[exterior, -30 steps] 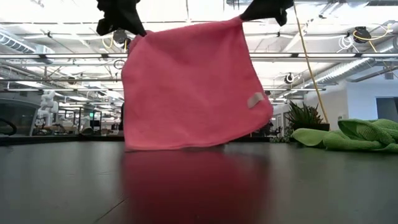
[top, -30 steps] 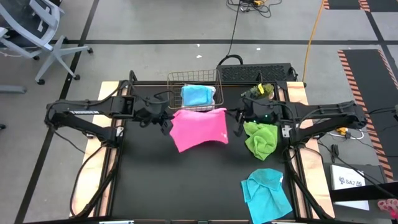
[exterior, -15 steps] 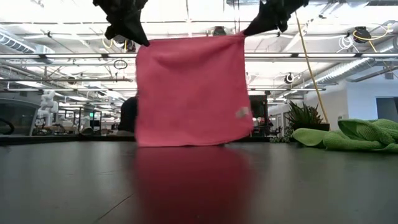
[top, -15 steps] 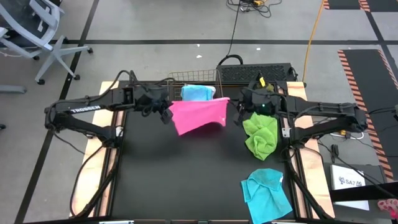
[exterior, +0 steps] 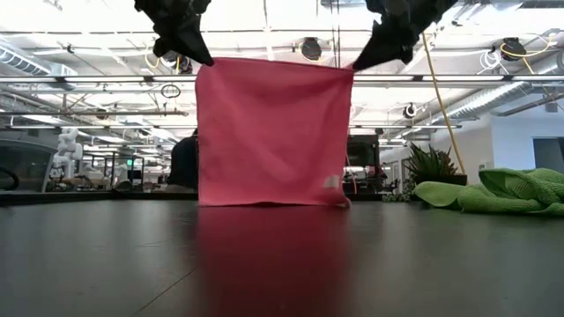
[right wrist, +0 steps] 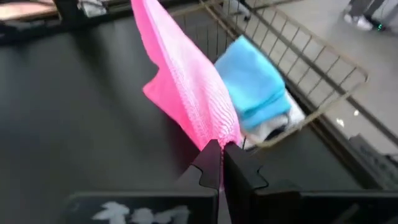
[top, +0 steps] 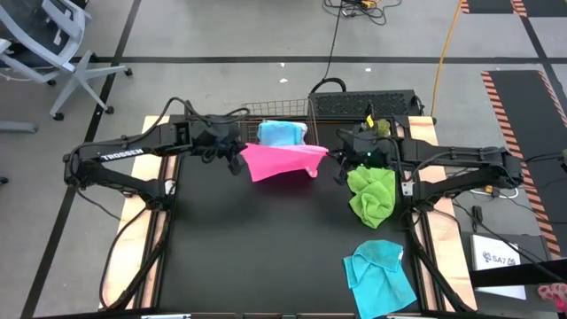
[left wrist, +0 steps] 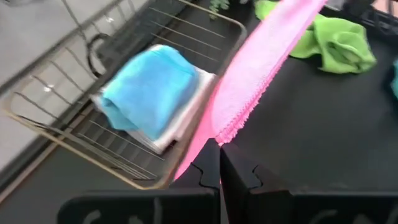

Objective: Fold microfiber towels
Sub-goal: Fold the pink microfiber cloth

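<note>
A pink microfiber towel (exterior: 269, 132) hangs as a flat sheet between my two grippers, just in front of the copper wire basket (top: 306, 113). My left gripper (exterior: 196, 55) is shut on its upper left corner and my right gripper (exterior: 359, 62) on its upper right corner. The towel's lower edge (exterior: 269, 203) reaches down to the black table top. From above, the towel (top: 282, 159) shows as a narrow band. A lime green towel (top: 372, 195) lies crumpled at the right. A cyan towel (top: 379, 273) lies at the near right. My left gripper pinches the pink towel's upper corner (left wrist: 225, 132) between its two fingers, coming slanting down from the table's left. The top edge runs nearly level to the other gripper. My right gripper pinches the opposite upper corner (right wrist: 219, 134) between its two fingers, slanting down from the table's right. The towel hangs below both grippers.
In the basket, a folded cyan towel (left wrist: 149, 87) rests on a white-grey one (left wrist: 180, 121). A small green plant (exterior: 432, 167) stands at the far right behind the green towel. Bare black table spreads toward the near edge.
Both grippers have carried the pink towel toward the far edge, closer to the basket, and the right one has sunk a little. The towel, which billowed toward the near side, now hangs straight and flat with its lower edge down at the table.
</note>
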`<action>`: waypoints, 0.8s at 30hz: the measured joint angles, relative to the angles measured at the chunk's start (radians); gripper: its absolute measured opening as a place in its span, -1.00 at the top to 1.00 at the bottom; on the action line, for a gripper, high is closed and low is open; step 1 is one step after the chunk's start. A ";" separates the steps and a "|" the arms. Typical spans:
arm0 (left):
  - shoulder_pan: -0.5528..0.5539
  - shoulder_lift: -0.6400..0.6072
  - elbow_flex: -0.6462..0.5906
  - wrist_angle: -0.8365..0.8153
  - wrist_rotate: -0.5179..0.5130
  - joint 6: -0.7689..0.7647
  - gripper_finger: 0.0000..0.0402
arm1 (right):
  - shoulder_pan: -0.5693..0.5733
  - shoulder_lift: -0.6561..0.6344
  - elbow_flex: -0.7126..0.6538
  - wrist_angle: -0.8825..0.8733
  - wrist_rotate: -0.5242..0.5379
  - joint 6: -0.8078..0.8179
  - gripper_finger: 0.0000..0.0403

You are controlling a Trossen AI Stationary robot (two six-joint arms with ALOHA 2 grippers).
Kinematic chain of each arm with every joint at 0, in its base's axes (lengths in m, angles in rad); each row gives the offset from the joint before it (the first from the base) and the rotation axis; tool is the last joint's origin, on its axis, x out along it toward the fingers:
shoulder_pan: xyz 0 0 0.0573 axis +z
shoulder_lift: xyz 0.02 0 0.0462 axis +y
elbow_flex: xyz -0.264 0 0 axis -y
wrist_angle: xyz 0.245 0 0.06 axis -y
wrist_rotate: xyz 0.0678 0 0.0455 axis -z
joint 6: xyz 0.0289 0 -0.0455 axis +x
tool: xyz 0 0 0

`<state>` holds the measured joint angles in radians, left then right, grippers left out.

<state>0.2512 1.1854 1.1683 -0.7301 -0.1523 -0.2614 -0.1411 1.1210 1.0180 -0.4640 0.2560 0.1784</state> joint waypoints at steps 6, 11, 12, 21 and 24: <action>-0.057 0.000 0.000 -0.063 0.018 -0.058 1.00 | 0.055 0.000 -0.002 -0.026 -0.053 0.076 1.00; -0.128 0.000 0.000 -0.123 0.018 -0.144 1.00 | 0.117 0.013 -0.002 -0.032 -0.078 0.161 1.00; -0.145 0.002 0.000 -0.132 0.018 -0.166 1.00 | 0.134 0.020 -0.002 -0.039 -0.078 0.180 1.00; -0.332 0.136 -0.001 -0.172 0.038 -0.316 1.00 | 0.295 0.154 -0.002 -0.065 -0.170 0.357 1.00; -0.392 0.201 -0.001 -0.166 0.128 -0.362 1.00 | 0.347 0.211 -0.002 -0.063 -0.220 0.411 1.00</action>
<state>-0.1406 1.3869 1.1675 -0.8959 -0.0242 -0.6236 0.2059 1.3318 1.0161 -0.5267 0.0356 0.5895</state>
